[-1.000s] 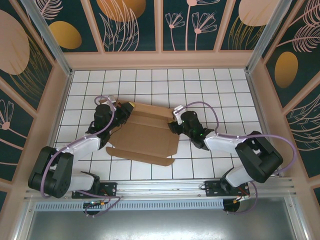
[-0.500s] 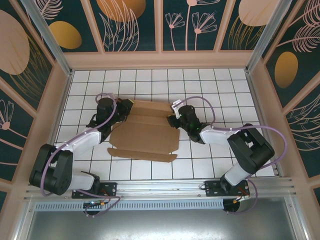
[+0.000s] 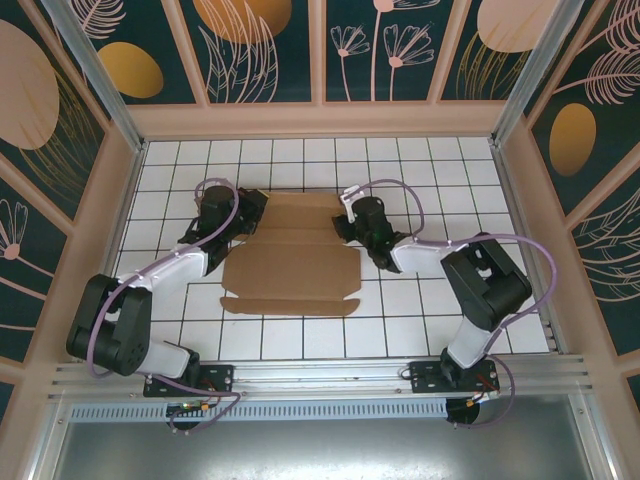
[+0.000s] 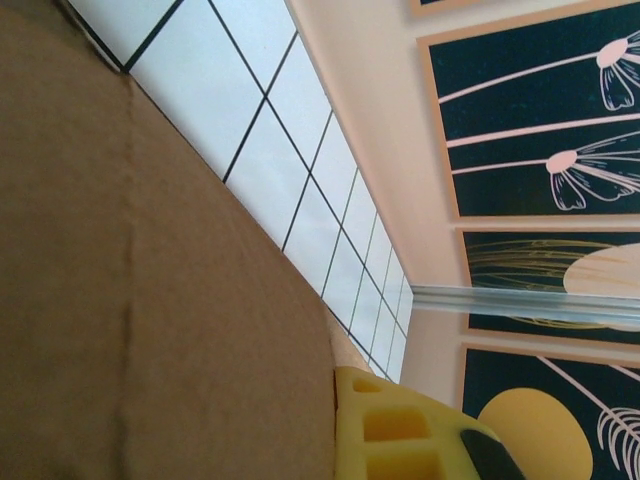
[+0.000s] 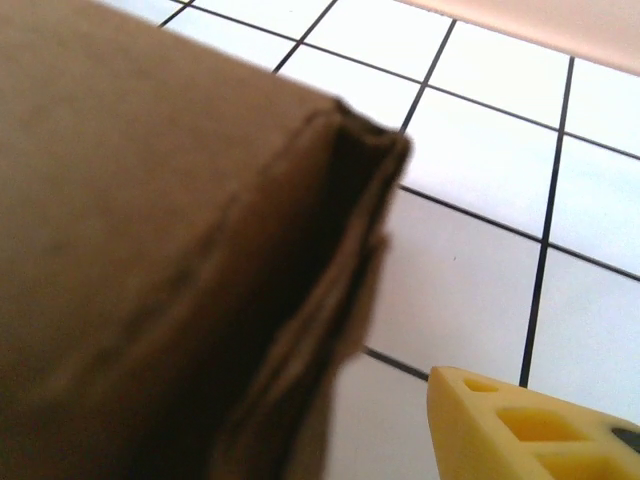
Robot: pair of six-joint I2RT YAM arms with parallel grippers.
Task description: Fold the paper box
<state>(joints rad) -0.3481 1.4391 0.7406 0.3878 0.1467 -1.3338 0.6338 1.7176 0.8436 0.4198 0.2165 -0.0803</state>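
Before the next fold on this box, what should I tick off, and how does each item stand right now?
1. Left gripper clamped on the paper box: ok, it is shut with cardboard lying against its yellow finger.
2. Right gripper gripping the far right corner: not ok, its yellow finger stands off the doubled edge, with tile showing between them.
3. Far fold seated flat: cannot tell.
4. Near flap raised: not ok, it lies flat on the table.
5. Box lined up with the tile grid: ok, roughly.
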